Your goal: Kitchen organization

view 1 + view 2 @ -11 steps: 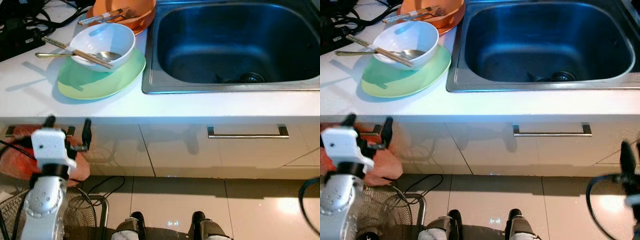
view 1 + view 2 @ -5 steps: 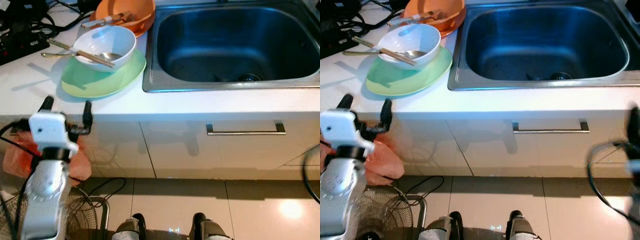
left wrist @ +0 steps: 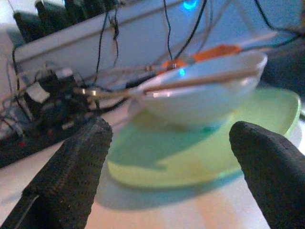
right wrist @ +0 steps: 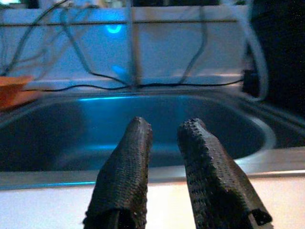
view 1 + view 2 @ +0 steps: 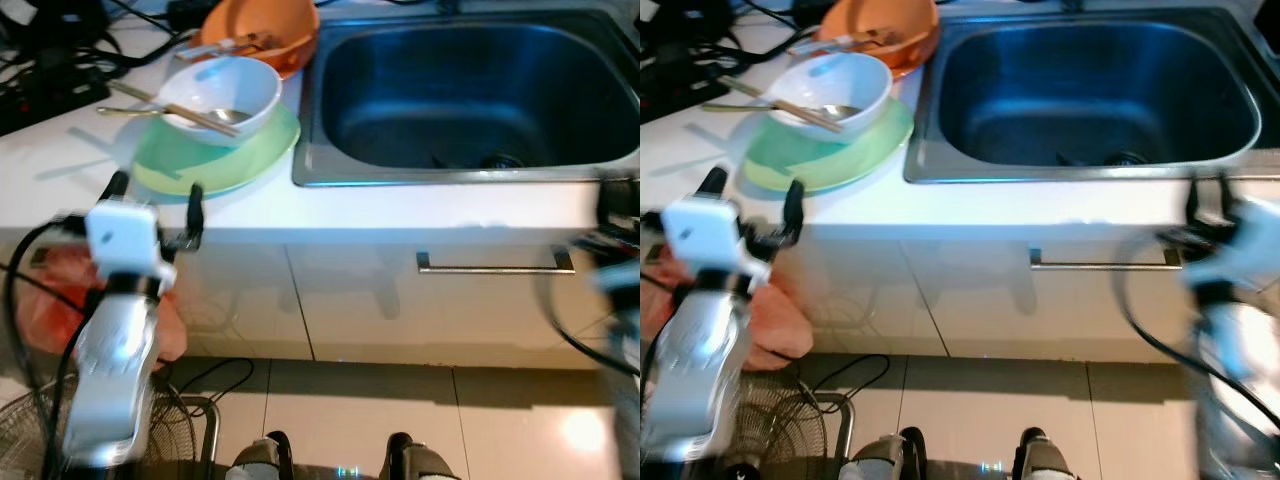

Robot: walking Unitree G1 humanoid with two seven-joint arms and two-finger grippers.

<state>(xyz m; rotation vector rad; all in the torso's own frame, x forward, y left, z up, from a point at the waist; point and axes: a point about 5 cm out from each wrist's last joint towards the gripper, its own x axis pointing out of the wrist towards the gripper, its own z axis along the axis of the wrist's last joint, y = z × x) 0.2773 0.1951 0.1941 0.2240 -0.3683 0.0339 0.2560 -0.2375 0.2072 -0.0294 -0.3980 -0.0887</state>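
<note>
While the dishes wait beside the sink, both arms hover at the tabletop's front edge.

A white bowl (image 5: 222, 90) holding chopsticks (image 5: 172, 105) and a spoon (image 5: 205, 113) sits on a green plate (image 5: 215, 160) on the white tabletop (image 5: 400, 212), an orange bowl (image 5: 262, 28) just behind, the steel sink (image 5: 470, 90) alongside. The left end effector (image 5: 156, 195), fingers spread wide, faces the plate's near rim. The right end effector (image 4: 164, 143), fingers nearly together and gripping nothing, points at the sink. A low approach could likely nudge the plate, tipping the loosely laid chopsticks and spoon out of the bowl.
</note>
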